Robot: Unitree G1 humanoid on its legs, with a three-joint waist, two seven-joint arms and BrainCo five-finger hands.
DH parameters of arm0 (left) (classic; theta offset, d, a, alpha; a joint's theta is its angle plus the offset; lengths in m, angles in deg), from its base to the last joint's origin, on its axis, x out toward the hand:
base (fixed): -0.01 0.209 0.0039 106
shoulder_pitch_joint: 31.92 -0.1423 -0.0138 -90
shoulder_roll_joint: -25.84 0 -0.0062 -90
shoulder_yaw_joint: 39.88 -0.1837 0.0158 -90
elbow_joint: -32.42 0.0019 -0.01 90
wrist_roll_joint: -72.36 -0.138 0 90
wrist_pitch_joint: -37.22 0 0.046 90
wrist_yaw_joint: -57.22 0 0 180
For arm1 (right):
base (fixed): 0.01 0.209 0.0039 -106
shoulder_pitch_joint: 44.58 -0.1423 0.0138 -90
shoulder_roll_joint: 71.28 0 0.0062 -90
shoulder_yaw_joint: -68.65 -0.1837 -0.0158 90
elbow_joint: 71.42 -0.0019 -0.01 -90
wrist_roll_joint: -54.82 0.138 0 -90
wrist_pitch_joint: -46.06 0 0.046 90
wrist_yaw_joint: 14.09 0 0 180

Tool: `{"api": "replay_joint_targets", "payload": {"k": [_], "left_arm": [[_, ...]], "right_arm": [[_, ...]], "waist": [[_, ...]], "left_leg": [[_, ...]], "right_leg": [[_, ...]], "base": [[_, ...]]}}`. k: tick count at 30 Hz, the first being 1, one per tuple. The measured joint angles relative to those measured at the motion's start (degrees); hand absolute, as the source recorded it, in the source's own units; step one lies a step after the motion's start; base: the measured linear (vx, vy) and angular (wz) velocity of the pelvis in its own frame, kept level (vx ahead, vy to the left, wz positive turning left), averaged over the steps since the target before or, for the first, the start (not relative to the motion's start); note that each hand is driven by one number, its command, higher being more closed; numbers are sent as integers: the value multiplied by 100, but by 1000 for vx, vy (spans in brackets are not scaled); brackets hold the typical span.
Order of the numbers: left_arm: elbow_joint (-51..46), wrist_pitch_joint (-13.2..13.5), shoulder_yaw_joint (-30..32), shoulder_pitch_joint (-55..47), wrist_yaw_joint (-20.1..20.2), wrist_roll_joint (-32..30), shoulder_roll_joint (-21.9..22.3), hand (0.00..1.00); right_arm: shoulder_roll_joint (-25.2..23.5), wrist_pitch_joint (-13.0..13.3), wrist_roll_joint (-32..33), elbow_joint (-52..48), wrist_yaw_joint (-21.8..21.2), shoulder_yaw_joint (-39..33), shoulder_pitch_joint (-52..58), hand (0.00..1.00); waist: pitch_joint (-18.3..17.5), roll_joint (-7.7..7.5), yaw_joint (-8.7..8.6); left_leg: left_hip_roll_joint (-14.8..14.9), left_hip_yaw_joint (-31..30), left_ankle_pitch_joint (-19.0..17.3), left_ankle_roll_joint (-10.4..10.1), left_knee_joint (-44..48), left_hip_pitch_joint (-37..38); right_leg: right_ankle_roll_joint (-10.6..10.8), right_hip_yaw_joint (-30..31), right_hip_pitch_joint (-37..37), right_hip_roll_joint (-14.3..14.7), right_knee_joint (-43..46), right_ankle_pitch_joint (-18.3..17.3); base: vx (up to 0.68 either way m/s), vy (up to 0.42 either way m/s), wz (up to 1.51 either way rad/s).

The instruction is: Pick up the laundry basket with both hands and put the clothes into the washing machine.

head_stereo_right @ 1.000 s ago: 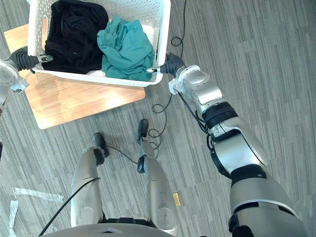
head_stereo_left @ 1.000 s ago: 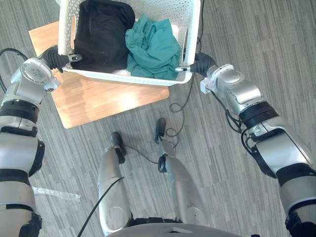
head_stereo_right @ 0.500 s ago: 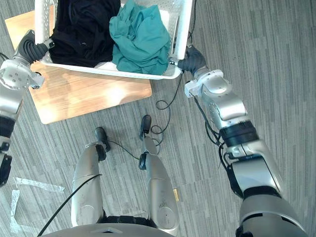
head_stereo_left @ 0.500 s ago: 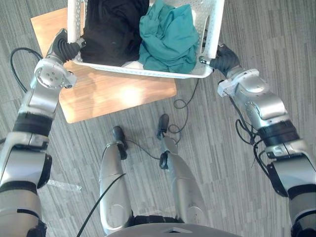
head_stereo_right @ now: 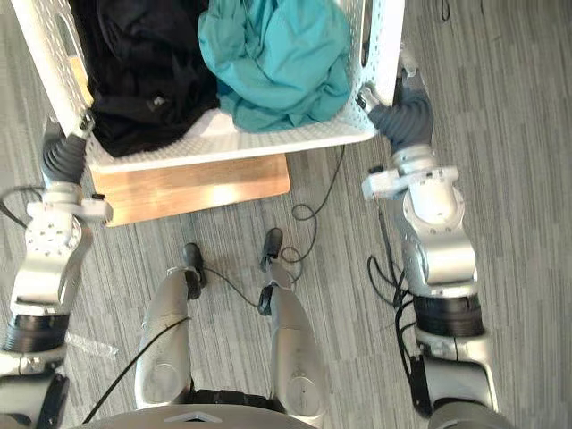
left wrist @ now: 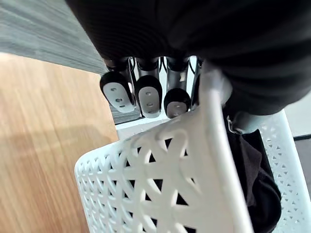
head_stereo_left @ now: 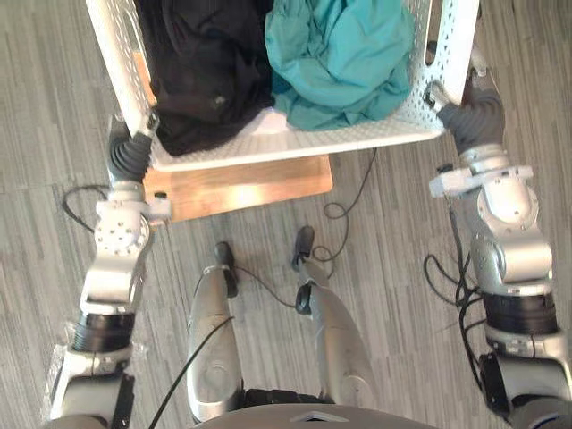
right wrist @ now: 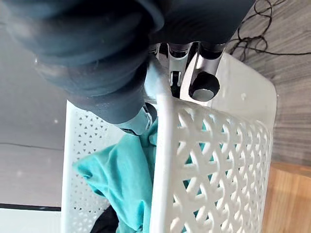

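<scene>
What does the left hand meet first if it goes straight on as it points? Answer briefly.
The laundry basket: the left hand is curled on its rim, with no gap. Behind that wall, probably the black garment.

White perforated laundry basket spans the frame's top, tilted, with black clothes at left and a teal garment at right

A white perforated laundry basket holds black clothes in its left half and a crumpled teal garment in its right half. The left hand clasps the basket's near left corner, the right hand its near right corner. A wooden worktop shows under the basket's near edge, on a grey plank floor.
</scene>
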Motion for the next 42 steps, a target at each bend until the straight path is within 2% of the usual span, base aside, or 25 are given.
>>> {"api": "replay_joint_targets", "payload": {"k": [2,5,10,11,13,14,15,19,20,21,22,23,24,25,28,29,30,31,32,34,36,37,39,40,42], "left_arm": [[-152,5,-95,-395,-9,127,236,100],[-281,5,-318,-924,61,222,398,100],[-281,2,-444,-1811,466,142,530,100],[-283,1,-390,-2075,533,87,627,100],[-319,1,-287,-2701,642,-21,810,100],[-319,-2,-311,-2820,680,-46,859,100],[-330,-10,-377,-2958,793,-163,876,100],[-591,-10,-472,-3377,1044,-365,953,100],[-624,-10,-478,-3371,1120,-383,998,100],[-652,-10,-413,-3369,1172,-439,1080,100],[-652,-13,-371,-3421,1195,-481,1134,100],[-655,-14,-346,-3486,1209,-501,1192,100],[-686,-14,-320,-3652,1241,-533,1345,100],[-750,-13,-309,-3830,1260,-533,1467,100],[-757,-10,-248,-3863,1317,-575,1565,100],[-748,-10,-228,-3848,1317,-576,1580,100],[-692,-12,-186,-3807,1317,-577,1627,100],[-497,-12,-192,-3774,1318,-581,1723,100],[-394,-12,-204,-3753,1326,-586,1754,100],[-84,-11,-226,-3700,1358,-686,1714,100],[52,-12,-297,-3648,1371,-734,1700,100],[66,-12,-312,-3646,1372,-762,1705,100],[77,-12,-273,-3649,1364,-801,1696,100],[70,8,-245,-3637,1349,-794,1705,100],[-136,29,-187,-3568,1305,-796,1773,100]], "right_arm": [[-207,11,-34,-185,0,-71,521,100],[-649,87,-244,-223,-31,-194,1248,100],[-1403,152,-352,-210,-421,-406,2527,100],[-1633,155,-478,-210,-534,-398,2758,100],[-2015,187,-695,-225,-750,-386,3096,100],[-2072,190,-699,-240,-774,-403,3253,100],[-2213,183,-826,-350,-805,-496,3603,100],[-2615,181,-1136,-948,-913,-686,4399,100],[-2708,181,-1145,-1063,-903,-762,4483,100],[-2844,179,-1163,-1063,-891,-805,4455,100],[-2940,179,-1222,-1063,-897,-823,4458,100],[-2967,178,-1287,-1062,-898,-823,4459,100],[-2981,180,-1381,-1058,-901,-819,4450,100],[-2983,192,-1409,-1044,-904,-822,4422,100],[-3031,252,-1585,-774,-916,-819,4149,100],[-3043,252,-1595,-701,-916,-814,4043,100],[-3047,248,-1598,-553,-915,-805,3841,100],[-2976,249,-1596,-392,-900,-810,3742,100],[-2952,246,-1596,-309,-896,-808,3731,100],[-2874,246,-1588,-131,-891,-733,3822,100],[-2763,246,-1552,-12,-887,-740,3867,100],[-2722,246,-1519,28,-888,-739,3894,100],[-2643,247,-1427,70,-898,-660,4028,100],[-2640,246,-1352,70,-903,-648,4044,100],[-2632,229,-1298,78,-900,-598,4085,100]], "waist": [[-304,11,0],[-405,11,-61],[-725,-2,-386],[-769,-1,-378],[-863,141,-355],[-932,201,-407],[-1128,240,-569],[-1376,167,-830],[-1365,221,-929],[-1352,228,-938],[-1355,220,-936],[-1356,228,-942],[-1415,290,-926],[-1585,348,-919],[-1973,305,-850],[-1993,277,-810],[-2003,228,-676],[-2053,340,-644],[-2078,370,-657],[-2069,292,-666],[-2043,251,-710],[-2041,249,-711],[-2052,231,-668],[-2052,231,-671],[-2028,218,-620]], "left_leg": [[-15,-2,-30,-9,-28,30],[-98,1,-42,-16,-138,505],[-244,45,-144,-41,-355,1159],[-240,-50,-347,-55,-188,1338],[-418,-948,-1018,-61,312,1615],[-447,-1077,-1152,-84,428,1620],[-539,-1126,-1364,-8,595,1627],[-681,-298,-1509,263,685,1820],[-651,-45,-1443,422,587,1863],[-508,496,-1311,565,312,2134],[-501,837,-1227,579,70,2393],[-502,1072,-1184,592,-102,2632],[-495,1548,-1121,593,-398,3041],[-479,1953,-1091,598,-589,3224],[-380,2897,-1056,549,-630,3305],[-316,3104,-1057,548,-542,3308],[-212,3351,-1059,545,-383,3313],[-81,3418,-1017,515,-420,3325],[9,3437,-938,513,-410,3335],[99,3094,-806,521,-502,3376],[-120,2257,-784,546,-852,3310],[-204,1924,-728,573,-959,3275],[-530,696,-477,347,-979,3220],[-590,471,-443,351,-923,3186],[-786,-207,-596,319,-949,2904]], "right_leg": [[15,-18,8,-10,19,-55],[15,33,326,-14,181,-214],[51,235,754,-31,223,-382],[50,476,829,69,292,-423],[127,1216,955,465,424,-507],[146,1351,983,555,402,-499],[256,1648,960,657,340,-436],[563,2675,1008,727,-225,64],[367,2455,1012,628,-419,-155],[-114,1520,666,439,333,-531],[-417,733,523,240,1227,-828],[-536,277,553,75,1796,-1065],[-729,-524,808,-300,2679,-1632],[-742,-1059,1104,-631,3148,-2157],[-423,-1644,1799,-1340,3123,-2796],[-282,-1681,1900,-1408,2902,-2866],[6,-1646,1927,-1253,2346,-2809],[189,-1370,1953,-884,1842,-2528],[112,-1226,1992,-695,1582,-2382],[-65,-599,2134,-263,912,-1953],[-121,-245,2128,-127,820,-1852],[-123,-160,2126,-94,835,-1849],[-88,184,2125,-39,855,-1825],[-83,248,2151,-49,799,-1786],[-30,272,2279,-150,470,-1560]], "base": [[73,-3,4],[93,-10,2],[47,-7,-15],[-20,61,-121],[-76,157,-186],[-95,214,-143],[-92,231,-107],[-128,237,-141],[-157,179,-171],[-160,194,-175],[-55,113,-158],[-52,131,-154],[-66,97,-171],[-70,78,-173],[2,-15,-170],[0,-126,-206],[-43,-212,-218],[-46,-186,-211],[-11,-225,-180],[-4,-185,-158],[-58,-111,-112],[-68,-84,-96],[-22,-34,-70],[9,33,-31],[-47,151,-5]]}}
